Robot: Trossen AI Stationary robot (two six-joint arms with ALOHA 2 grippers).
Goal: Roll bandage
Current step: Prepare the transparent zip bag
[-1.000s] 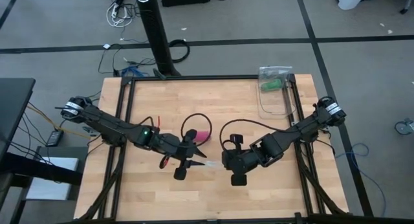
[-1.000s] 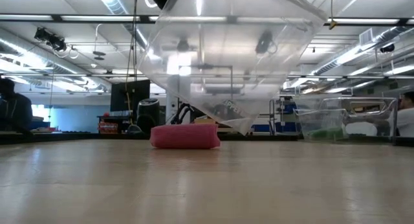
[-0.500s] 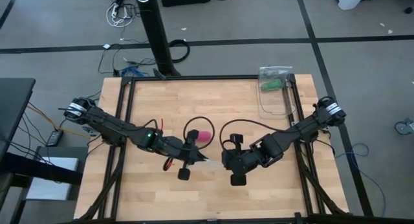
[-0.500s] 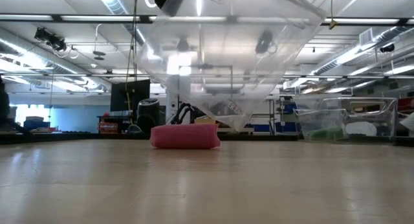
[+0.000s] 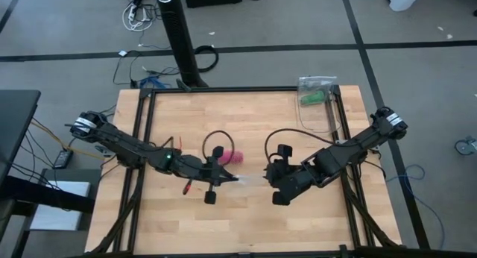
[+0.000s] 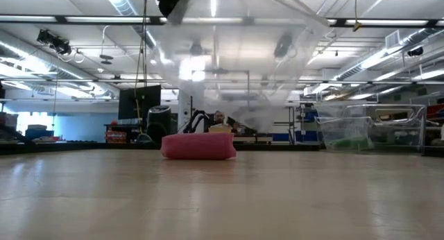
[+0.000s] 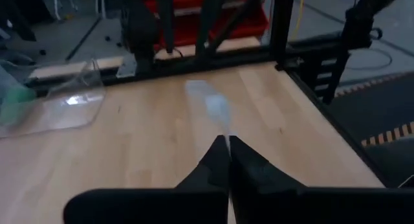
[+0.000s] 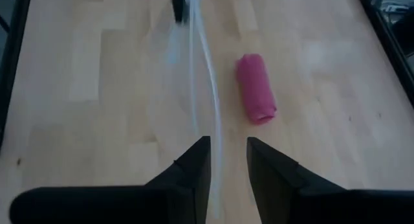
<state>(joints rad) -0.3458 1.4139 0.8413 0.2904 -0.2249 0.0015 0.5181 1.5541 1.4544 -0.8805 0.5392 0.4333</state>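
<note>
Pinching clear bag [image 7: 210, 104] now, L tool [image 7: 228, 141]; R tool [image 8: 226, 149] spread, pulled back; bandage [image 8: 255, 88] unmoved.

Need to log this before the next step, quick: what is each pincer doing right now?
Left pincer: closed on the clear plastic bag, above the table.
Right pincer: open, with the bag's edge between its fingers; the pink bandage lies loose on the table.

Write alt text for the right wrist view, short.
A rolled pink bandage lies alone on the wooden table. The right pincer stands open, a clear plastic bag stretching from it to the left pincer.
</note>
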